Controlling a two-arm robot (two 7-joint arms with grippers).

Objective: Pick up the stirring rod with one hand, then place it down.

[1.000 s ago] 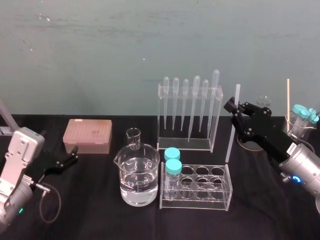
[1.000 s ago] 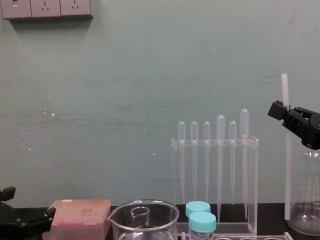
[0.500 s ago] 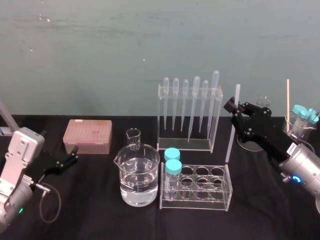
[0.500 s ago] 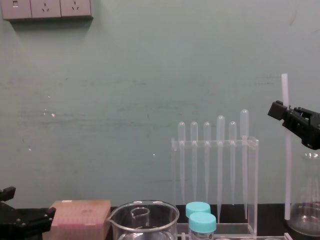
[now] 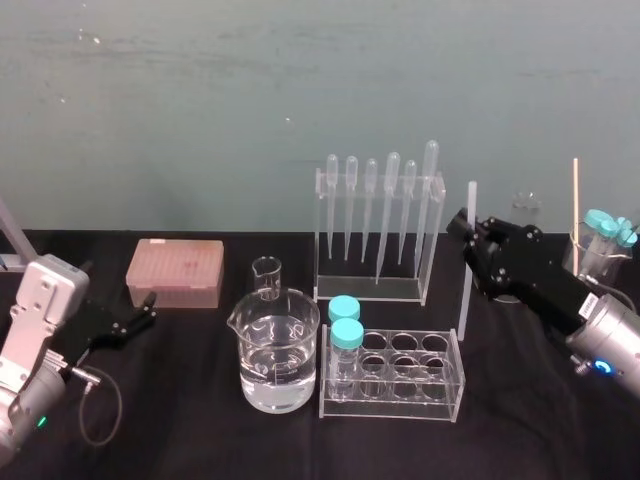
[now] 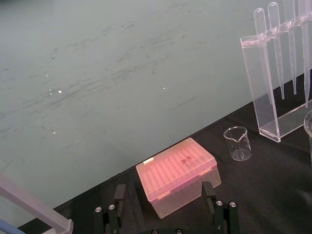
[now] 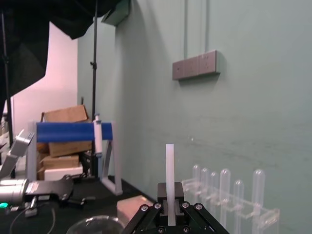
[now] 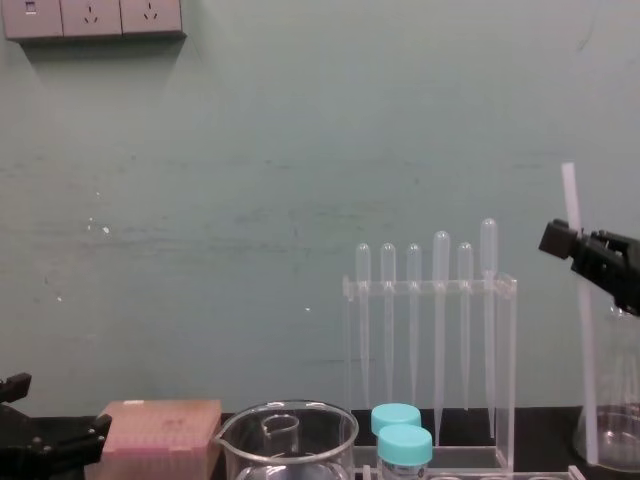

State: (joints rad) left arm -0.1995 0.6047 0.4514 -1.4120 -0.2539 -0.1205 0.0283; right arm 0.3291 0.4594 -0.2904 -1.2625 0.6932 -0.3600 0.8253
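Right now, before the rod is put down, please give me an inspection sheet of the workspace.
Surface: black table, no spills seen.
Job's things: stirring rod near upright, right of the pipette rack; whether its lower end touches the table cannot be told.
Clutter: pink tip box, large beaker with clear liquid, small beaker, tube rack holding two teal-capped tubes.
Grippers: right gripper shut on the rod; left gripper open, low by the tip box.
Cables: black loop beside the left arm.
Surroundings: teal wall, sockets.
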